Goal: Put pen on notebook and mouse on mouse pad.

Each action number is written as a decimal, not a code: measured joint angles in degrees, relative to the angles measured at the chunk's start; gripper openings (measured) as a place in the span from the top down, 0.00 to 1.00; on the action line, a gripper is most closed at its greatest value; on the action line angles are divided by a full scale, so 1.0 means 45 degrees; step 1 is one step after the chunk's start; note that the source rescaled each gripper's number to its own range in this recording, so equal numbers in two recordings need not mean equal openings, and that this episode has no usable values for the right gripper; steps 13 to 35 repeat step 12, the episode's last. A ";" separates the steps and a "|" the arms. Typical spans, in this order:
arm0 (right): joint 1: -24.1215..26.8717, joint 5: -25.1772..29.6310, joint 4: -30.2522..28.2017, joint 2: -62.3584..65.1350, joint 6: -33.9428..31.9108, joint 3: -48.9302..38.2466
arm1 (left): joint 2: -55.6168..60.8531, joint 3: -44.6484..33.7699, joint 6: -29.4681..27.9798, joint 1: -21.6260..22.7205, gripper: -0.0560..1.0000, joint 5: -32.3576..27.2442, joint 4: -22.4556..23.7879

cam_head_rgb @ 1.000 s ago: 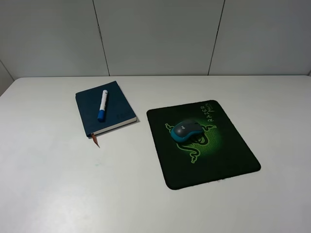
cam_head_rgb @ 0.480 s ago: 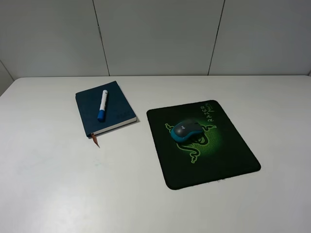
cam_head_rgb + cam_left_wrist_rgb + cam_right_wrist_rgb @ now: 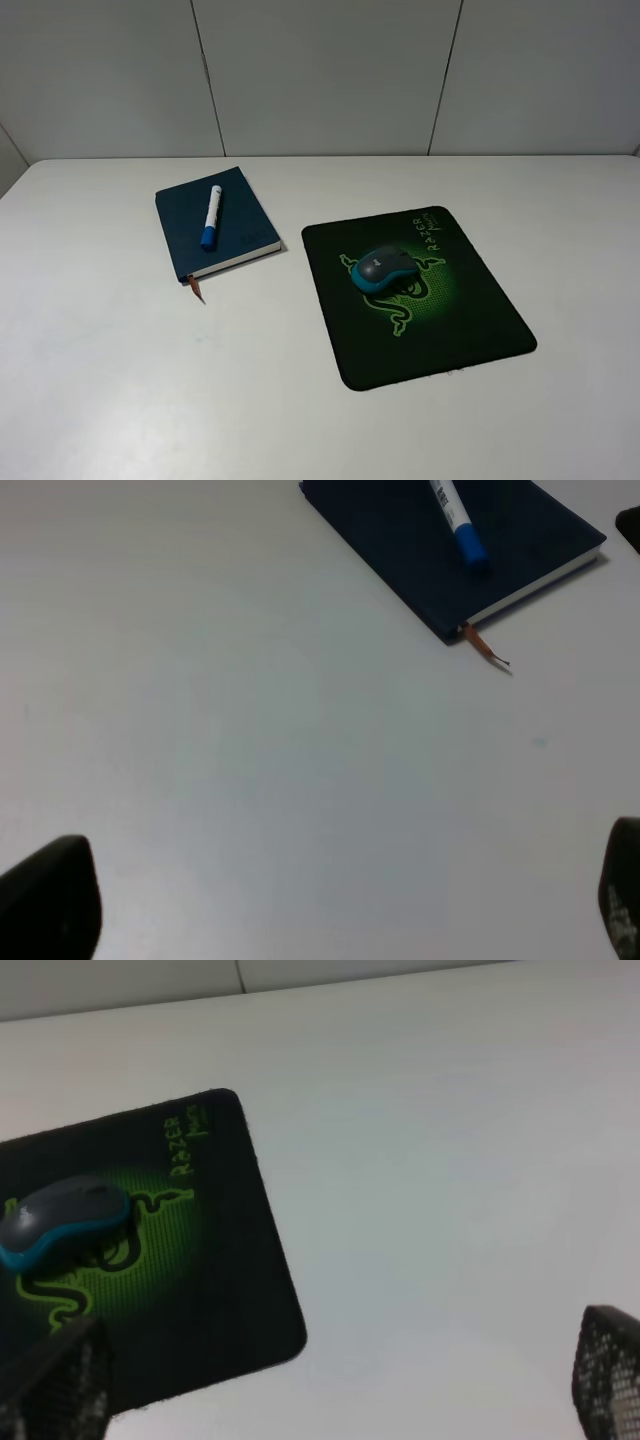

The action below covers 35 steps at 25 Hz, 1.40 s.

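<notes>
Pen (image 3: 210, 216): lying on the notebook (image 3: 240, 225) cover, blue cap toward 6 o'clock. Mouse (image 3: 382, 268): sitting on the mouse pad (image 3: 470, 320), over the green emblem. Notebook lying at 9 o'clock of the pad, apart. Left gripper (image 3: 330, 910): jaws standing wide, holding nothing. Right gripper (image 3: 330, 1380): jaws spread wide, gripping nothing. White table (image 3: 100, 380) bearing all.

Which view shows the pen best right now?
The exterior high view: the whole pen lies in sight on the notebook. The left wrist view cuts its white barrel at the frame edge, showing mostly the blue cap end. The right wrist view misses it entirely.
</notes>
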State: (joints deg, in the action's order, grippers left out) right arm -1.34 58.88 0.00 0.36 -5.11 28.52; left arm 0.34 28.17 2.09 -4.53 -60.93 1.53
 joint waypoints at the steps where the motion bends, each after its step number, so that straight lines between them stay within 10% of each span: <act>1: 0.0000 0.0000 0.0000 0.0000 0.0000 0.0000 | 0.0000 0.0000 0.0000 0.0000 0.00 0.0000 0.0000; 35: 0.0000 0.0000 0.0000 0.0000 0.0000 0.0000 | 0.0000 0.0000 0.0000 0.0000 0.00 0.0000 0.0000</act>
